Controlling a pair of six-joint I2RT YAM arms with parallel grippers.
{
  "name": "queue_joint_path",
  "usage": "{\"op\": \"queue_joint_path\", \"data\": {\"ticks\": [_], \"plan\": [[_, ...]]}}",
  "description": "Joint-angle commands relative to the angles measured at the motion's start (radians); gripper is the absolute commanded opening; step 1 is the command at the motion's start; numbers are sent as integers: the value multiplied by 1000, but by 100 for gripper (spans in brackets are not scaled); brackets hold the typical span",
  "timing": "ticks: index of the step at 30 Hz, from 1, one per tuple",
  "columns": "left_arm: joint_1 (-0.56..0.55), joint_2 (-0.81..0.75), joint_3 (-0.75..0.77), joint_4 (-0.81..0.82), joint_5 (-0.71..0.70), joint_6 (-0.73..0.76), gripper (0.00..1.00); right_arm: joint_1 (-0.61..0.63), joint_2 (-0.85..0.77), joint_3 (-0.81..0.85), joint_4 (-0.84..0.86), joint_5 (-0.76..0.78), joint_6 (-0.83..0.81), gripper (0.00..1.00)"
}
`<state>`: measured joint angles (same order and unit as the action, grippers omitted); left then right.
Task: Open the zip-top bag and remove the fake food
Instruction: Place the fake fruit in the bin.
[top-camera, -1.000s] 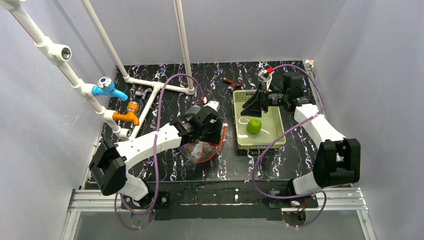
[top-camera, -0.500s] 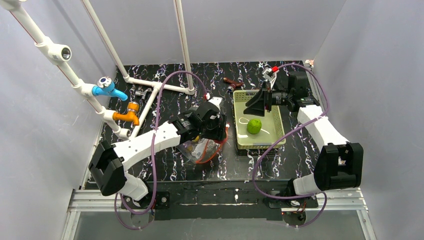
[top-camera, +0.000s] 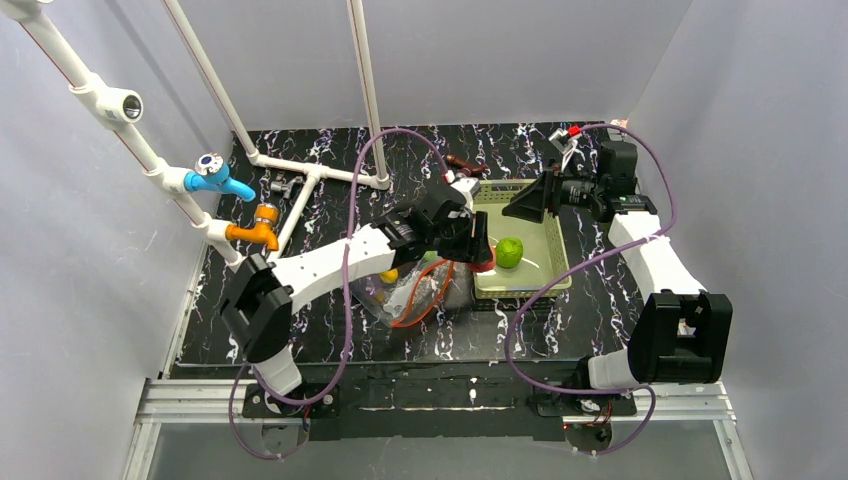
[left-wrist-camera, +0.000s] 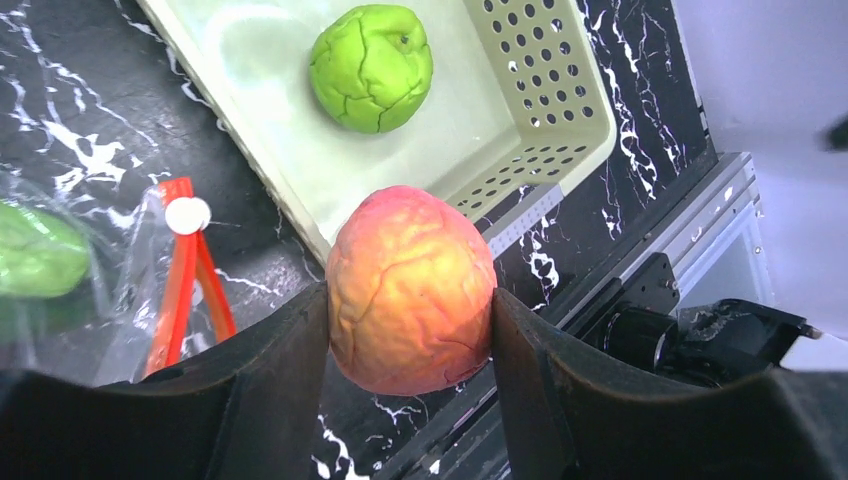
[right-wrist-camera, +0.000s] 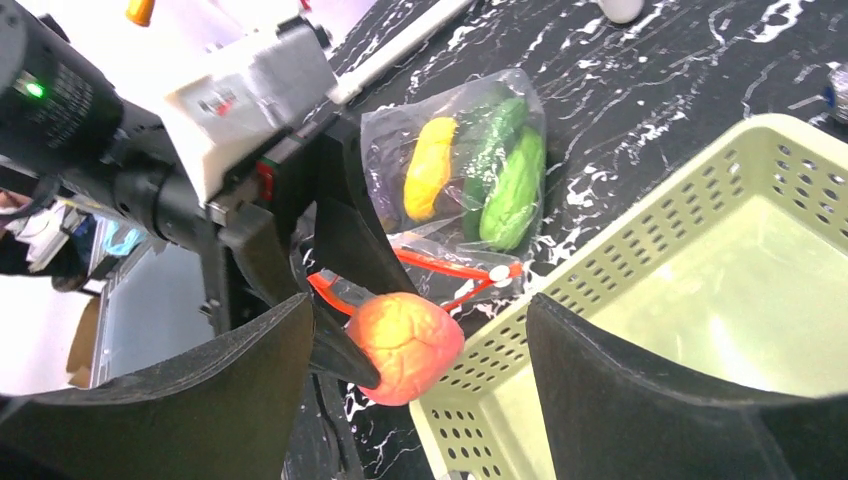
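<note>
From above, our left gripper (top-camera: 480, 256) clamps the tomato (top-camera: 485, 266) at the basket's (top-camera: 520, 288) near-left corner. The zip-top bag (top-camera: 405, 300) lies just left of the basket. Our right gripper (top-camera: 515, 208) hangs over the basket's far end, jaws spread and holding nothing.

The left wrist shows the green fruit (left-wrist-camera: 372, 67) lying in the basket.

The right wrist shows the cucumber (right-wrist-camera: 512, 185) and yellow piece (right-wrist-camera: 430, 168) inside the bag.

We judge this the carrying step. Next we should move the tomato over the basket and let go.
</note>
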<state>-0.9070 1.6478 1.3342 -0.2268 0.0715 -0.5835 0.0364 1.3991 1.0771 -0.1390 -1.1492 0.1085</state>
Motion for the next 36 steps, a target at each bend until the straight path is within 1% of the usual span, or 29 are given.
{"op": "queue_joint_path", "data": {"ticks": [1,6,9,13,19,20,24,25,29,31,32,33,34,35,36], "plan": [[3,59,51,48,58,-19,0,-26,-32,4,21,-37,25,84],[3,134,87,68,82,-40,0,-26,-23,3,22,-32,25,84],[3,171,99,73,86,-49,2,-26,-23,2,21,-32,25,84],[3,192,105,72,88,-57,19,-27,-22,1,21,-32,25,84],[3,178,89,69,77,-57,45,-27,-18,0,21,-32,25,84],[3,173,87,67,77,-57,50,-48,-18,0,20,-32,25,84],[3,143,68,69,76,-52,63,-59,-34,-9,19,-32,25,84],[2,134,62,70,75,-50,68,-60,-41,-16,31,-32,25,84],[3,86,24,85,73,-38,82,-69,-50,-30,61,-32,25,84],[3,62,11,93,76,-31,87,-73,-51,-31,64,-32,25,84],[3,53,4,95,79,-27,88,-74,-51,-32,66,-32,25,84],[5,45,0,98,84,-23,88,-75,-51,-32,68,261,25,84],[5,36,-2,98,92,-16,89,-74,-50,-34,71,0,25,84],[4,25,-5,96,95,-8,89,-75,-52,-34,72,-35,25,84],[4,14,-10,90,97,1,89,-76,-54,-35,75,-36,25,84]]}}
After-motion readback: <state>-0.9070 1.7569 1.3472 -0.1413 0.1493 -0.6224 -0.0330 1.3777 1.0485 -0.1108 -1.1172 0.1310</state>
